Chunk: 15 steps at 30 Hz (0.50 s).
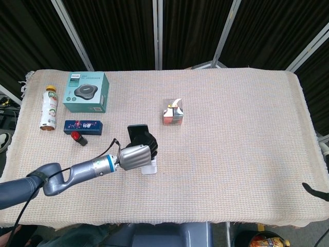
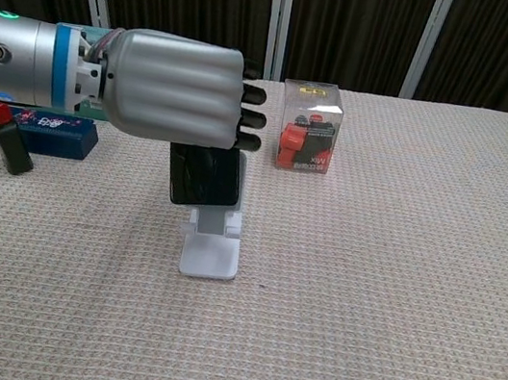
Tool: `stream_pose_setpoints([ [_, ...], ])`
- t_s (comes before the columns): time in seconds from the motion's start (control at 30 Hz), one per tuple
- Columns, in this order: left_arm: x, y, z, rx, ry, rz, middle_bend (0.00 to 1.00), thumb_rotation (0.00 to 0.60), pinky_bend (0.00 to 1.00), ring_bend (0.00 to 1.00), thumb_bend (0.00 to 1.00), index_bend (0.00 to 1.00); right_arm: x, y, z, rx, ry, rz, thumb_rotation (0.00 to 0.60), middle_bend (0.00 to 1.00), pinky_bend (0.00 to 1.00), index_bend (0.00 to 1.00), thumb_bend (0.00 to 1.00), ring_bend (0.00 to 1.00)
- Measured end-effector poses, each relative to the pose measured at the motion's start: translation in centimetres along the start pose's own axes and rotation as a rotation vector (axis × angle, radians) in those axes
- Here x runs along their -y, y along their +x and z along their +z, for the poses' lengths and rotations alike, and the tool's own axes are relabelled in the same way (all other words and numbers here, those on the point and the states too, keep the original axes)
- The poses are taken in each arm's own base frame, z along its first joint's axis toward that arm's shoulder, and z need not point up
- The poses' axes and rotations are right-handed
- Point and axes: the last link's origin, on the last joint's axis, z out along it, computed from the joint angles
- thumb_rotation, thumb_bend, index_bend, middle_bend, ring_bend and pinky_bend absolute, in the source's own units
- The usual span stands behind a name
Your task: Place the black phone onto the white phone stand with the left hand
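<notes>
My left hand (image 1: 136, 156) (image 2: 169, 88) grips the black phone (image 1: 138, 135) (image 2: 203, 176) from above and holds it upright right over the white phone stand (image 1: 149, 168) (image 2: 209, 253). In the chest view the phone's lower edge hangs just above the stand's front lip and covers most of the stand's back plate. Whether the phone touches the stand I cannot tell. In the head view the hand hides most of the stand. My right hand shows only in part, at the right edge of the head view.
A clear box with red contents (image 1: 174, 112) (image 2: 307, 140) stands behind and right of the stand. At the left lie a teal box (image 1: 86, 92), a bottle (image 1: 49, 107), a dark blue box (image 1: 83, 125) (image 2: 49, 134) and a small red-capped black bottle (image 1: 78, 138) (image 2: 4, 139).
</notes>
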Motion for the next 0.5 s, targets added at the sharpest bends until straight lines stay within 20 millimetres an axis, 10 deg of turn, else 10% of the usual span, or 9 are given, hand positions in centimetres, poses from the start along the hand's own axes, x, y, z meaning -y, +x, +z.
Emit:
stream_pose_setpoints([
  [0.5, -1.8, 1.9, 2.4, -0.006, -0.06, 0.052, 0.36, 0.6, 0.39, 0.39, 0.0, 0.46, -0.6, 0.6, 0.0, -0.014, -0.01, 0.024, 0.6, 0.0, 0.0, 0.0, 0.0, 0.0],
])
